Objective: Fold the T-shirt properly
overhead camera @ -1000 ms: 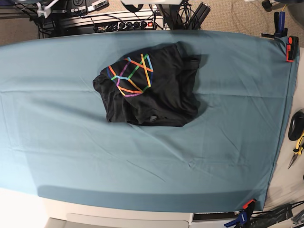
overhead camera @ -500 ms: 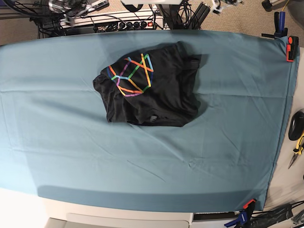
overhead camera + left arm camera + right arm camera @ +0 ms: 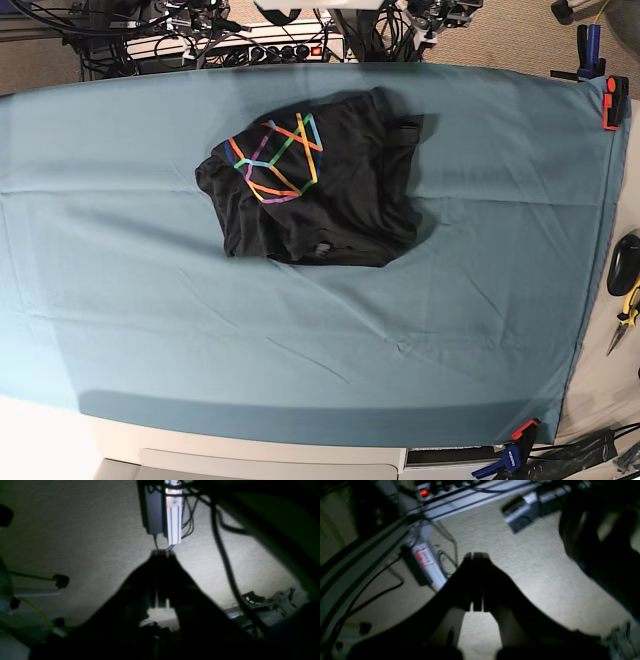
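Note:
The black T-shirt [image 3: 310, 190] lies crumpled in a rough heap on the far middle of the table. Its rainbow line print [image 3: 278, 158] faces up on the left part. Neither gripper touches it. My left gripper [image 3: 161, 553] shows as a dark silhouette with its fingertips pressed together, shut on nothing, over carpet floor behind the table. My right gripper [image 3: 475, 554] is likewise shut and empty above the carpet. In the base view only small parts of both arms show at the top edge [image 3: 195, 15] [image 3: 440, 12]. The T-shirt is out of both wrist views.
A teal cloth sheet [image 3: 120, 300] covers the table, held by clamps at the right [image 3: 612, 100] and the near edge [image 3: 520, 435]. Pliers [image 3: 628, 315] lie off the right side. A power strip and cables [image 3: 290, 48] run behind the far edge.
The arm parts along the top edge have shifted toward the middle. The T-shirt lies as before.

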### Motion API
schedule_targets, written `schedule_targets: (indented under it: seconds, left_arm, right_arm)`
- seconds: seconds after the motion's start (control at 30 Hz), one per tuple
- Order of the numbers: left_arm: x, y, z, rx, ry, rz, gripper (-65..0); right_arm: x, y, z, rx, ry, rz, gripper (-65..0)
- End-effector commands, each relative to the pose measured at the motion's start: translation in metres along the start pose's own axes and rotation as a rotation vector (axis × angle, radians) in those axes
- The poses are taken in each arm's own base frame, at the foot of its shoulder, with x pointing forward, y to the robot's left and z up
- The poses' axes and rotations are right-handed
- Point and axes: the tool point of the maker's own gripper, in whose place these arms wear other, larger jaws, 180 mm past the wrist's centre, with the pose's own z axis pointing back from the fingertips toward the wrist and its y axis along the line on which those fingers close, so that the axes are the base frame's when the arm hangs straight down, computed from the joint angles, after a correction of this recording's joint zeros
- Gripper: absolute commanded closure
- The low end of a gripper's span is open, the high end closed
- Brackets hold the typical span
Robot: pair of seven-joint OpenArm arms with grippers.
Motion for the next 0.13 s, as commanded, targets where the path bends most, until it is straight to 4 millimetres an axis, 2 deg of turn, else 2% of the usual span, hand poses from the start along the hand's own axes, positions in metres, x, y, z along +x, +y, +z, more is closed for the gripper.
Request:
schedule_targets:
  seconds: [0.0,0.1]
  left_arm:
    - [-0.0024,-0.005,-0.0007,-0.008,0.009,0.004,0.0]
    - [-0.0003,-0.0082,-0.0008,-0.014,0.004,0.003,0.0]
  right_arm:
    - [0.0104,-0.0123,0.0008,-0.032,-0.021,-0.014,0.0]
    - [0.0104,-0.0162,0.0009,-0.056,-0.018,-0.021,0.0]
